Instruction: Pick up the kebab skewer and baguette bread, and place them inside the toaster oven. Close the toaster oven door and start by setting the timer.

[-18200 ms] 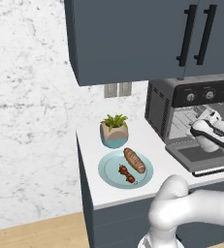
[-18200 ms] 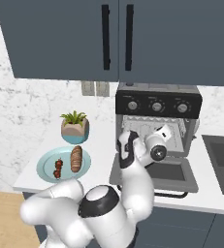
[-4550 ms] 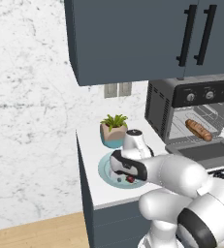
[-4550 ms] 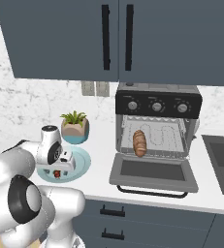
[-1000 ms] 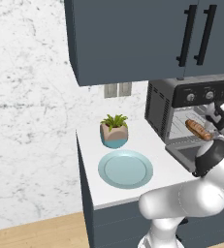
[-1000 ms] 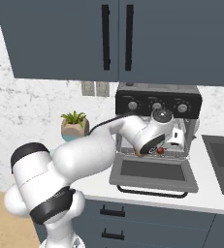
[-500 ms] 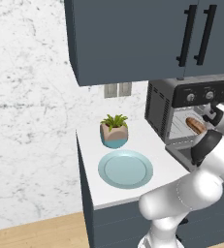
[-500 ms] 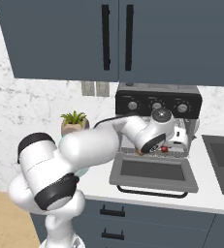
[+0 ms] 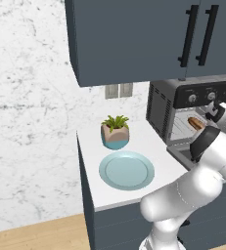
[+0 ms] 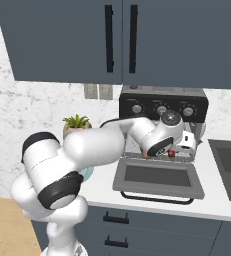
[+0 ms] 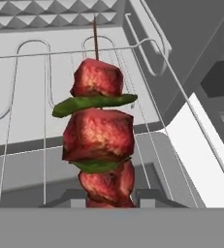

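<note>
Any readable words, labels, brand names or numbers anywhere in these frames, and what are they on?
None can be read. The toaster oven panel above its knobs carries no legible marks at this size. The cabinets, plate and kebab skewer bear no text.

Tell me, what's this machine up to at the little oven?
The robot arm's gripper is shut on the kebab skewer and holds it at the mouth of the toaster oven, above the wire rack. The toaster oven door hangs open. The baguette bread already lies inside. The blue plate beside the potted plant has nothing on it. The door is not yet closed.
</note>
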Available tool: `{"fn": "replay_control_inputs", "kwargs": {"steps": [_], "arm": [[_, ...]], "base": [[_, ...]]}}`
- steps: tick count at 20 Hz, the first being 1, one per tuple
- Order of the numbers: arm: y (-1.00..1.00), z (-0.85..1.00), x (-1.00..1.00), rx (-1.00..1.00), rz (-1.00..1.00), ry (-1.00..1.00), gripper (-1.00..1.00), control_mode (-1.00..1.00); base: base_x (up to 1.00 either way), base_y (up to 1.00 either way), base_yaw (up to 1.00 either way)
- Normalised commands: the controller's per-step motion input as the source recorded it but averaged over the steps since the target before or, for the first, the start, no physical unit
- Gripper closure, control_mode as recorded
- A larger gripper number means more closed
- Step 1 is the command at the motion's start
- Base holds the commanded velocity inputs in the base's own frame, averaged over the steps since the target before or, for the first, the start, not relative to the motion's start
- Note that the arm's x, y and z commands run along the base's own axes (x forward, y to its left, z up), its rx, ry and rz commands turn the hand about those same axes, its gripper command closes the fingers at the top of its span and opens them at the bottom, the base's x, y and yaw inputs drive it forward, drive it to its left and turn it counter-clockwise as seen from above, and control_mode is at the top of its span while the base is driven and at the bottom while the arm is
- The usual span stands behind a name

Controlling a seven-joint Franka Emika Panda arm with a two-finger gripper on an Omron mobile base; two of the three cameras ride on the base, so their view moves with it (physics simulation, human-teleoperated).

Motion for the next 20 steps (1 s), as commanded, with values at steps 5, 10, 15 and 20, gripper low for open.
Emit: {"fn": "replay_control_inputs", "kwargs": {"steps": [5, 10, 15, 20], "arm": [[0.10, -0.22, -0.01, 0.00, 0.00, 0.00, -1.00, -1.00], [0.06, 0.00, 0.00, 0.00, 0.00, 0.00, -1.00, -1.00], [0.00, 0.26, -0.23, 0.00, 0.00, 0.00, -1.00, -1.00], [0.00, 0.07, -0.97, 0.00, -0.02, 0.00, -1.00, -1.00]], "base": [[0.00, 0.00, 0.00], [0.00, 0.00, 0.00], [0.00, 0.00, 0.00], [0.00, 0.00, 0.00]]}}
